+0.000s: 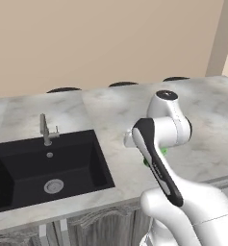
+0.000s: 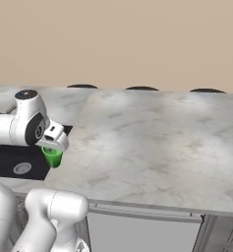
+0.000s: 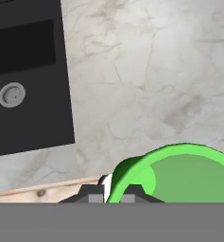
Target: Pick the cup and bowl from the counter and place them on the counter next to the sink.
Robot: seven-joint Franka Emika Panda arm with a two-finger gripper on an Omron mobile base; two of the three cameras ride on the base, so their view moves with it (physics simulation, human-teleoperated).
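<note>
Green cup (image 2: 52,156) clamped in the gripper (image 3: 111,191), mouth up.
Its long axis stands roughly upright, open mouth facing the hand, body hanging just below it over the marbled counter (image 2: 152,142), with the black sink (image 1: 48,168) just beside it.

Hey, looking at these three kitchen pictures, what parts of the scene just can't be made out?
- Cup: left base view, the arm covers nearly all of it; hand view, its lower part is cut off at the bottom.
- Gripper: right base view, the white hand covers the fingertips, so the grip on the cup is unclear.
- Sink: right base view, the arm hides most of it; hand view, cut off by the left edge.
</note>
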